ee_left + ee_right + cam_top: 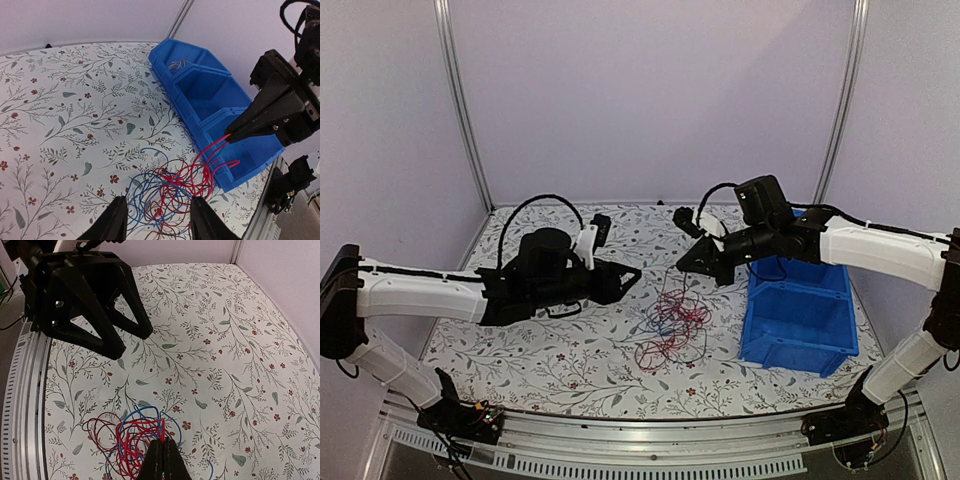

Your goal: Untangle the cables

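The cables [672, 322] are a loose clump of thin red, blue and dark wires on the floral tabletop between the arms. My right gripper [682, 264] is shut on a few red strands and holds them lifted above the clump; in the right wrist view its closed tips [162, 457] pinch red wire over the cables [127, 437]. My left gripper [630, 282] is open and empty, just left of the clump. In the left wrist view its fingers [116, 222] straddle the cables [167, 187], with the right gripper [231, 136] above them.
A blue divided bin [800, 310] stands right of the clump, close to the right arm; it also shows in the left wrist view [210, 95], with small wires in its far compartment. The metal table edge [650, 430] runs along the front.
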{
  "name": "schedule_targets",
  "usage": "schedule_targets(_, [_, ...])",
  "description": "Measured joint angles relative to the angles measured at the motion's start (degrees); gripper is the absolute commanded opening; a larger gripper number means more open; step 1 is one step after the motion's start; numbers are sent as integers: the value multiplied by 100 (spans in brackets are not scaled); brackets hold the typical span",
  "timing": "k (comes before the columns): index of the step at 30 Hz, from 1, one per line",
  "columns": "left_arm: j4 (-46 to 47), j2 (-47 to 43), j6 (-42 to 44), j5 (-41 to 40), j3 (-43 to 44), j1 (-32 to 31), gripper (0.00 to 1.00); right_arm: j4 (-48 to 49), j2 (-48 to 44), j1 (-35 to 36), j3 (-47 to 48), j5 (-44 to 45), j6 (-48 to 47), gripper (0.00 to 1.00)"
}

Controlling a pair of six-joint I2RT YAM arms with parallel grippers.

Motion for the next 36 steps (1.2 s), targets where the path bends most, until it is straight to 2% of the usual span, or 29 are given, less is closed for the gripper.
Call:
schedule_targets(1, [-83,214,-76,92,243,-31,46,37,-4,0,-4,2,2,0])
schedule_targets(4, [-385,551,-247,101,726,-157,35,166,-17,0,-42,4,9,0])
schedule_targets(6, [-492,619,-385,138,859,-197,32,216,-17,0,-90,4,22,0])
schedule_targets(10, [-778,844,-758,328,1143,-205,42,262,-17,0,-164,28,24,0])
schedule_targets(12, [-992,1010,-1047,354,1298,-205,43,267,-17,0,-181,44,24,0])
schedule_targets(18, [-1626,1163,-1827,356,1322,-160,44,321,-17,0,-186,50,24,0])
schedule_targets(22, [-1681,1246,-2065,544,1322,-103,42,343,-17,2,-192,57,24,0])
schedule_targets(25, [-1655,1410,-2155,748,1322,-81,31,345,-17,2,-201,61,22,0])
schedule_targets(28, [-1622,1615,-2179,922,1322,-74,8,354,-17,2,-227,66,22,0])
schedule_targets(30, [-1556,1700,-2170,990,1322,-52,0,356,-17,2,-229,79,22,0])
schedule_targets(33, [-1530,1683,-2120,894,1322,-11,0,389,-17,2,-254,105,20,0])
schedule_targets(36, [-1705,1379,-1888,455,1325,31,0,391,-15,2,-315,127,17,0])
